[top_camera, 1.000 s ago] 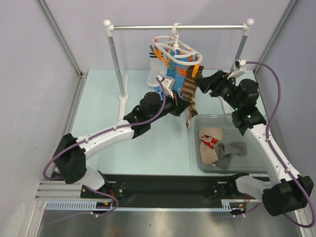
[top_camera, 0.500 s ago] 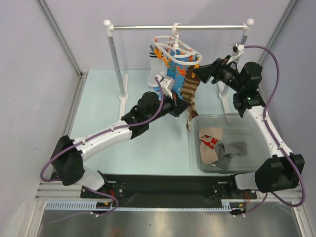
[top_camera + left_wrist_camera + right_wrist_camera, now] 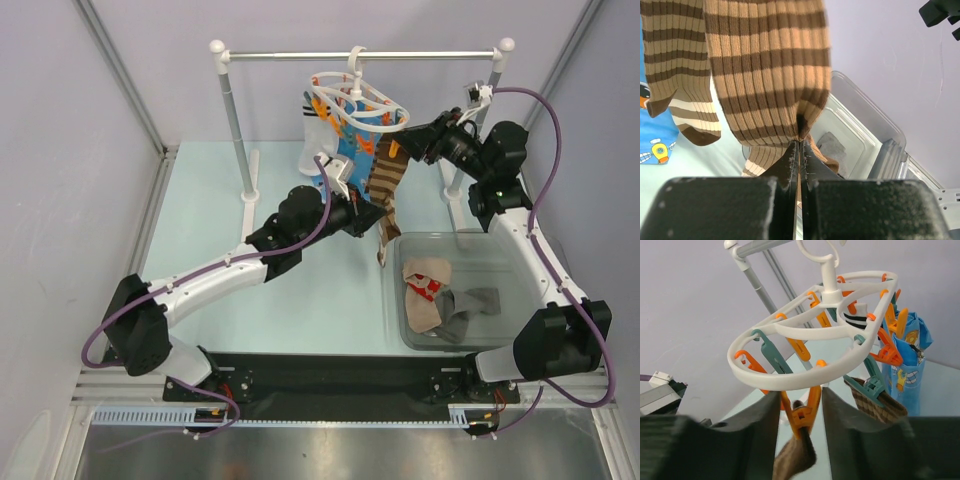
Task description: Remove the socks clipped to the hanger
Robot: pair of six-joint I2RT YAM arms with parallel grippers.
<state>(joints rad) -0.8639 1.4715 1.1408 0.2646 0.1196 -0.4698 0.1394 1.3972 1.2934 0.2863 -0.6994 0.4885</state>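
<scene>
I am operating inside a robotics lab test cell. Plain pale grey panels [image 3: 40,150] wall in a mint-green tabletop [image 3: 200,220], framed by bare aluminium struts [image 3: 122,75] at the upper left and upper right. Along the bottom edge, a black base plate [image 3: 340,372] carries both arms [image 3: 230,268], beside slotted metal extrusion [image 3: 110,382]. Purple cables [image 3: 522,94] loop loose.

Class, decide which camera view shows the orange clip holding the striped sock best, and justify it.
Right wrist: the orange clip fills the middle, between the right gripper's fingers, biting the striped sock's top. The top external view shows it tiny beside the gripper. The left wrist view shows the sock but no clip.
</scene>
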